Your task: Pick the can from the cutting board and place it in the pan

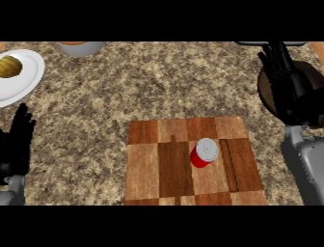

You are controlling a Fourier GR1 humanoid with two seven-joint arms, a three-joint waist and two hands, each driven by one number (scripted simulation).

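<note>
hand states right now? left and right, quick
Left hand: open, fingers up, resting at the left edge, holding nothing.
Right hand: open, fingers straight, over the pan, holding nothing. Can on cutting board.

bare counter (157,91) above cutting board (172,169)

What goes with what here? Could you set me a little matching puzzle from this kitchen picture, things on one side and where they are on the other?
Things:
1. red can
2. white plate
3. dark pan
4. left hand

Places:
A. far left of the counter, carrying a yellowish food item
B. on the wooden cutting board
C. right edge, partly behind the right hand
D. lower left, open, fingers up

Pairs: 1-B, 2-A, 3-C, 4-D
</note>
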